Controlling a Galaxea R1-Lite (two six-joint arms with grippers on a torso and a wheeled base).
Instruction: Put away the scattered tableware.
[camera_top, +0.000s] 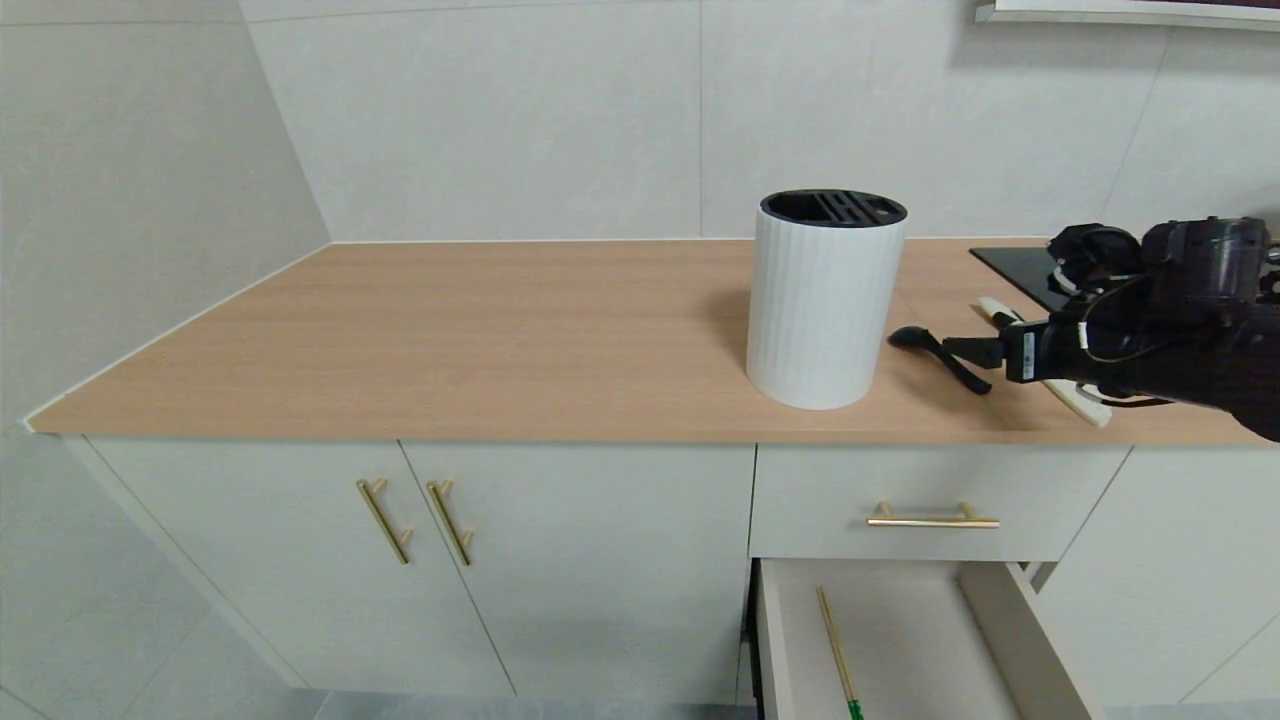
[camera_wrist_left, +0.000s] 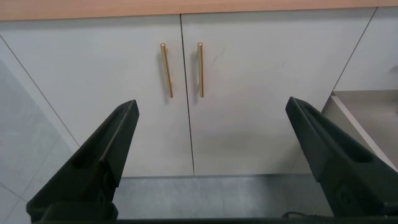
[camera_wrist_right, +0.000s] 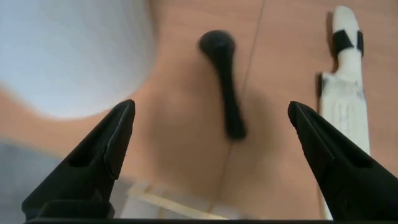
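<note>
A black spoon (camera_top: 912, 340) lies on the wooden countertop (camera_top: 500, 340), just right of a white ribbed utensil holder (camera_top: 822, 310) with a black slotted top. A white-handled knife (camera_top: 1002, 312) lies to the right of the spoon. My right gripper (camera_top: 975, 352) hovers over the spoon's handle end, open with nothing in it. In the right wrist view the spoon (camera_wrist_right: 224, 81) lies between the spread fingers of the right gripper (camera_wrist_right: 211, 155), with the knife (camera_wrist_right: 345, 106) and the holder (camera_wrist_right: 68, 56) on either side. My left gripper (camera_wrist_left: 211, 155) is open, low down, facing the cabinet doors.
A black hob (camera_top: 1020, 268) sits at the back right of the counter. Below the counter's right part a drawer (camera_top: 900, 640) stands pulled out with chopsticks (camera_top: 838, 655) inside. Gold handles (camera_wrist_left: 183, 70) mark the cabinet doors. The counter's left half is bare wood.
</note>
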